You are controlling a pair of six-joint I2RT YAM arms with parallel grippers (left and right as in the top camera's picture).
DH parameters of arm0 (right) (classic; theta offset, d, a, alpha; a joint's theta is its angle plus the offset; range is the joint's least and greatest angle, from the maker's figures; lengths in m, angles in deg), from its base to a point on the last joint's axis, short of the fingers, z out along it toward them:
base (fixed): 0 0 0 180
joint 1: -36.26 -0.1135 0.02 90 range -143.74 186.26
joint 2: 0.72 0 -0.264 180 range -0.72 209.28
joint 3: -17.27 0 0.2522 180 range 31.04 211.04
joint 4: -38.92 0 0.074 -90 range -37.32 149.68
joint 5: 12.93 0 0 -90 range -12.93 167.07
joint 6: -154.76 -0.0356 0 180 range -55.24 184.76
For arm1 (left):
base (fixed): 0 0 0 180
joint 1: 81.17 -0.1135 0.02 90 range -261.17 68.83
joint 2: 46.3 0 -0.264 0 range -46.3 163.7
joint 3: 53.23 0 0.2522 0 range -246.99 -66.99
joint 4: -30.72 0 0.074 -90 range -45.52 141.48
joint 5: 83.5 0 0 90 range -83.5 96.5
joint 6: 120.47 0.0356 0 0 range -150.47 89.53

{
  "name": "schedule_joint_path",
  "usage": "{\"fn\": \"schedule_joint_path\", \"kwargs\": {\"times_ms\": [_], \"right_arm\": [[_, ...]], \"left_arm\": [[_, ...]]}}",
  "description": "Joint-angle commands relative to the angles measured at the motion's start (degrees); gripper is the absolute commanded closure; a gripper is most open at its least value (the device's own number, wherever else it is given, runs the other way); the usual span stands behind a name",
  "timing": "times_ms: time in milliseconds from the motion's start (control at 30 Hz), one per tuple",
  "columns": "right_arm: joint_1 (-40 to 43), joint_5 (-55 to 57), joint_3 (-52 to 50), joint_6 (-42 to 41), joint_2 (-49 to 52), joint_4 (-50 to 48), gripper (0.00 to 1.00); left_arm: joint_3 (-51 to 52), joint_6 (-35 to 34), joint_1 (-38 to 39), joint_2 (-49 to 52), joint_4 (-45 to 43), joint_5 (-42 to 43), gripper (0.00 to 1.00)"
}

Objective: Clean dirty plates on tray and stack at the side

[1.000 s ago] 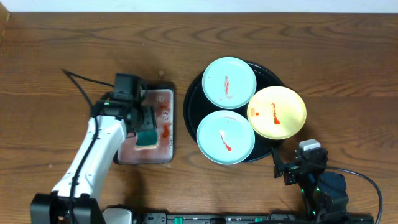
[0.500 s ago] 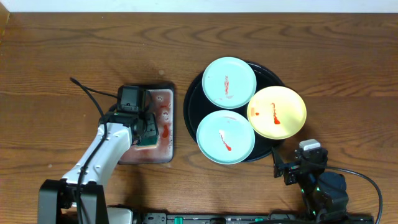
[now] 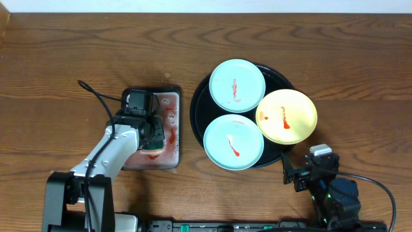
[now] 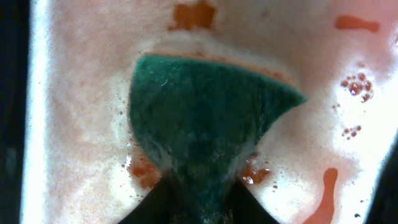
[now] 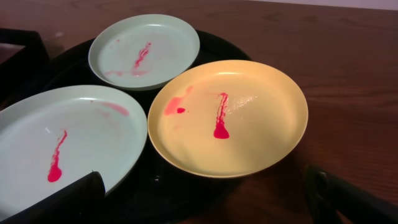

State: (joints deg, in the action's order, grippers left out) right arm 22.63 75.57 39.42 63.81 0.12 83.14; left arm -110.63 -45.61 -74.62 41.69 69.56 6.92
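The round black tray (image 3: pixel 201 102) holds two pale blue plates, one at the back (image 3: pixel 237 86) and one at the front (image 3: pixel 233 142), and a yellow plate (image 3: pixel 286 116) on its right rim. Each has a red sauce smear. In the right wrist view the plates show as back blue (image 5: pixel 144 51), front blue (image 5: pixel 65 146) and yellow (image 5: pixel 227 116). My left gripper (image 3: pixel 153 136) is shut on a green sponge (image 4: pixel 205 127) and presses it into the soapy, pinkish rectangular tray (image 3: pixel 168 103). My right gripper (image 3: pixel 302 175) is open and empty, just in front of the black tray.
The rectangular tray (image 4: pixel 81 81) holds foamy water with red sauce streaks. Wooden table (image 3: pixel 64 51) all around. The left arm's cable loops over the table to the left of the rectangular tray.
My left gripper has drawn back towards the front of the rectangular tray with the sponge, and its wrist has come down lower. The right arm and the plates have not moved.
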Motion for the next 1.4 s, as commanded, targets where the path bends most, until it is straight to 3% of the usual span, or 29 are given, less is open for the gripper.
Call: {"fn": "schedule_joint_path", "kwargs": {"times_ms": [0, 333, 600, 1267, 1367], "right_arm": [[0.6, 0.0, -0.2, 0.6, -0.4, 0.0, 0.01], [0.6, 0.0, -0.2, 0.6, -0.4, 0.0, 0.01], [0.6, 0.0, -0.2, 0.6, -0.4, 0.0, 0.01], [0.6, -0.2, -0.2, 0.6, -0.4, -0.1, 0.01], [0.6, -4.4, -0.2, 0.5, -0.4, -0.3, 0.01]], "left_arm": [[0.7, 0.0, 0.0, 0.8, -0.3, 0.4, 0.91], [-2.1, -0.4, 0.0, -1.6, 4.0, 0.9, 0.93], [-3.4, 0.0, 0.0, -12.9, 5.8, 0.4, 0.93], [-3.4, 0.0, 0.2, -12.9, 9.7, 0.9, 0.93], [-3.4, 0.0, 0.2, -12.9, 10.5, 0.9, 0.93]]}}
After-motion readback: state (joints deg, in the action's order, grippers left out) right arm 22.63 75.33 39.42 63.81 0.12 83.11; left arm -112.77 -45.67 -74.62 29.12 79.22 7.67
